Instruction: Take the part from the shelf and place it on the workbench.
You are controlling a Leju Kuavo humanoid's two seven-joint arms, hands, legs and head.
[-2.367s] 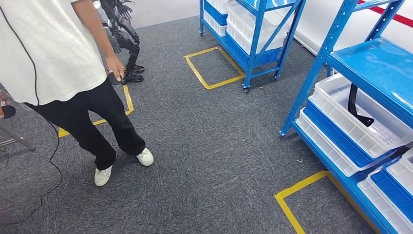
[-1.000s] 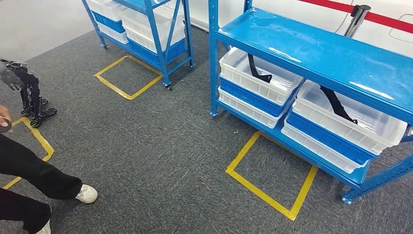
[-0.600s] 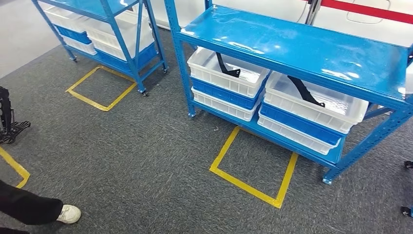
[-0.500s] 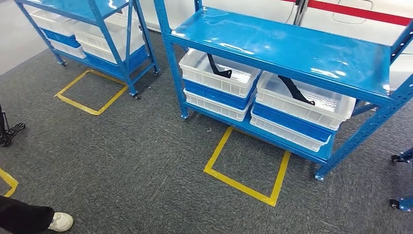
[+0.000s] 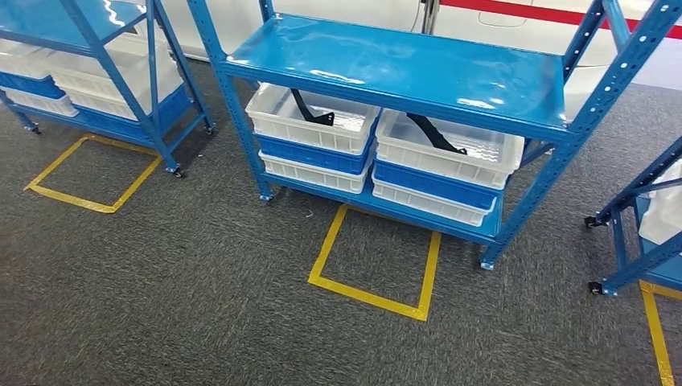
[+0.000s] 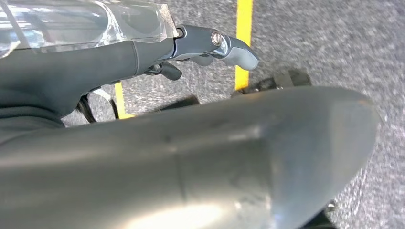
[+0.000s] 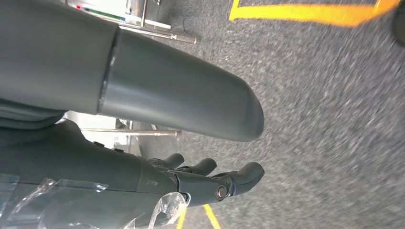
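Part [image 5: 312, 110] in shelf [image 5: 402, 68] bin, hands hanging empty

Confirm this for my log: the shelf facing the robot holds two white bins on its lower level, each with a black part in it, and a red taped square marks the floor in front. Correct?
Not quite. In the head view the taped square is yellow, not red. The rest stands: the shelf holds two white bins on its lower level, the left bin and the right bin, each with a black part, at and.
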